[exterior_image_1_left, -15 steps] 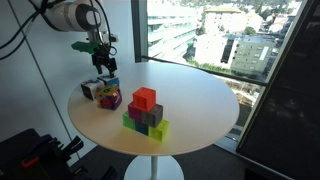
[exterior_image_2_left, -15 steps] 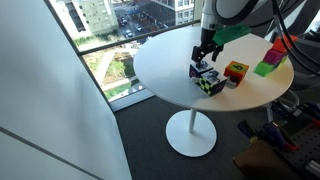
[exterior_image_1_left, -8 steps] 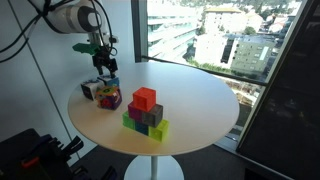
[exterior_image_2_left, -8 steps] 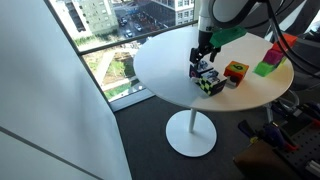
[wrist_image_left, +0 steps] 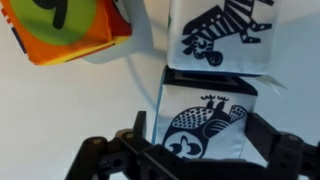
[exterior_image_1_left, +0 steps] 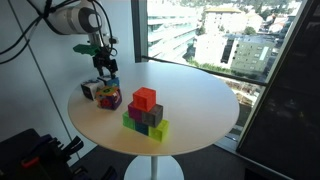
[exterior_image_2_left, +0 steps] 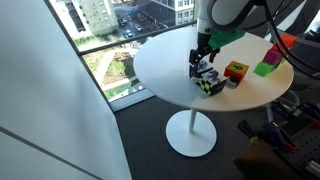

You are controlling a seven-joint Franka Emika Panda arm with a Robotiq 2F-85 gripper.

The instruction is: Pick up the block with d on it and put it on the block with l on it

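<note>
In the wrist view the block with d on it (wrist_image_left: 205, 135), a blue-edged cube whose pale top face carries an owl drawing, sits between the jaws of my open gripper (wrist_image_left: 200, 128). One finger (wrist_image_left: 136, 132) stands on each side of it, with no grip. The block with l on it (wrist_image_left: 222, 35), whitish with a zebra drawing, lies directly beyond and touches it. In both exterior views the gripper (exterior_image_1_left: 104, 70) (exterior_image_2_left: 203, 60) is low over the cube cluster near the table edge, where the teal cube (exterior_image_1_left: 108, 84) sits beside the whitish cube (exterior_image_1_left: 90, 90).
An orange-and-green cube (wrist_image_left: 60, 30) (exterior_image_2_left: 236, 72) sits close by. A stack of orange, grey, magenta and green blocks (exterior_image_1_left: 146, 112) stands mid-table. The round white table (exterior_image_1_left: 200, 100) stands by a large window.
</note>
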